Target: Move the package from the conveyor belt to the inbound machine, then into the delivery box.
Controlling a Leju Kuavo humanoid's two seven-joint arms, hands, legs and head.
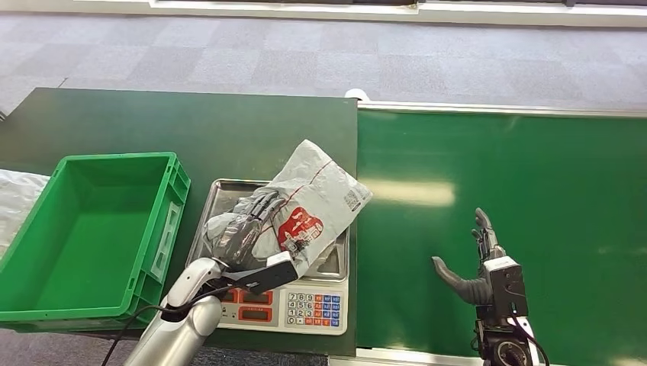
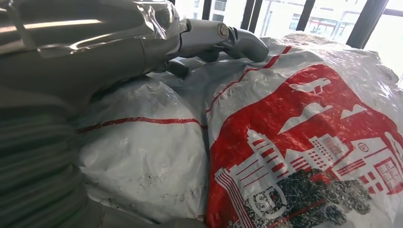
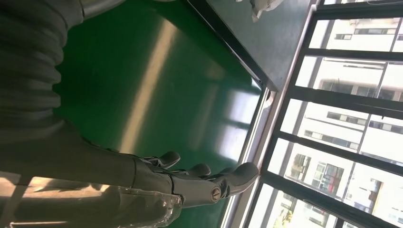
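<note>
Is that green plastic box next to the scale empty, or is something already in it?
Empty. The head view shows the green plastic crate's bare floor, while the grey-and-red plastic mailer bag lies on the scale's steel tray.

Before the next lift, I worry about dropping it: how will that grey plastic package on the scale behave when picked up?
Probably floppy: the package is a crumpled, wrinkled bag sagging over the scale edge. Its glossy film looks slippery, so the left hand lying on it may slide. Likely light, since the soft bag holds its puffed shape.
</note>
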